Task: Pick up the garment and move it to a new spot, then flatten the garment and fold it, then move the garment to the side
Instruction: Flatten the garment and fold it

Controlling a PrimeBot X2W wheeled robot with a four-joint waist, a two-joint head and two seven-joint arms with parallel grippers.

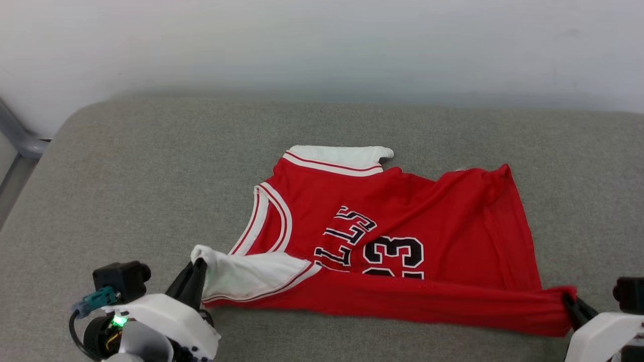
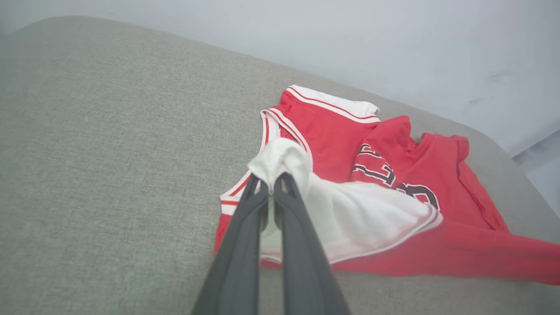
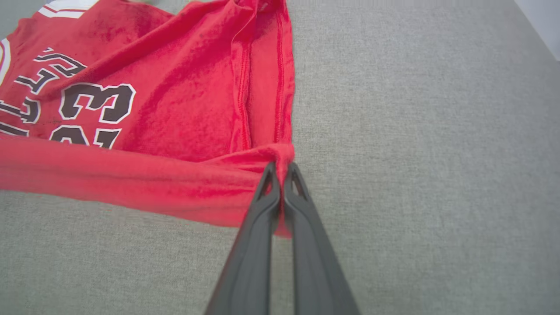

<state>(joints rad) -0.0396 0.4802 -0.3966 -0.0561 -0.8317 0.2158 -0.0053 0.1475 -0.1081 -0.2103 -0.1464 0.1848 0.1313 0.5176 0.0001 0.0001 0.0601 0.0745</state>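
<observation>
Closest to me are two grippers, one at each near corner of the cloth. The left gripper (image 1: pixel 198 266) has its two dark fingers pressed together on a bunch of white fabric, the near sleeve (image 1: pixel 241 276), which is lifted a little off the surface. The right gripper (image 1: pixel 568 301) is pinched tight too, and it holds the red hem corner at the opposite end. In the right wrist view that corner wraps around the fingertips.

Between them runs the near edge of the one garment (image 1: pixel 427 211). This edge is drawn into a long red band that is folded up over the lower part of the chest. The shirt lies sideways on the grey cushion (image 1: pixel 126 176), roughly in the middle, with the neck toward the robot's left and the hem toward its right.

Just beyond the band are the black-and-white number 23 (image 1: pixel 395 251) and the lettering (image 1: pixel 347 234), both partly covered by the fold. The red body behind them is rumpled, with a diagonal crease.

Farther back lies the second white sleeve (image 1: pixel 337 156), flat on the cushion and edged in red stripes. That makes two sleeves.

Past the cushion stands a pale wall (image 1: pixel 322 45), with one grey rail (image 1: pixel 20 136) at the far left.
</observation>
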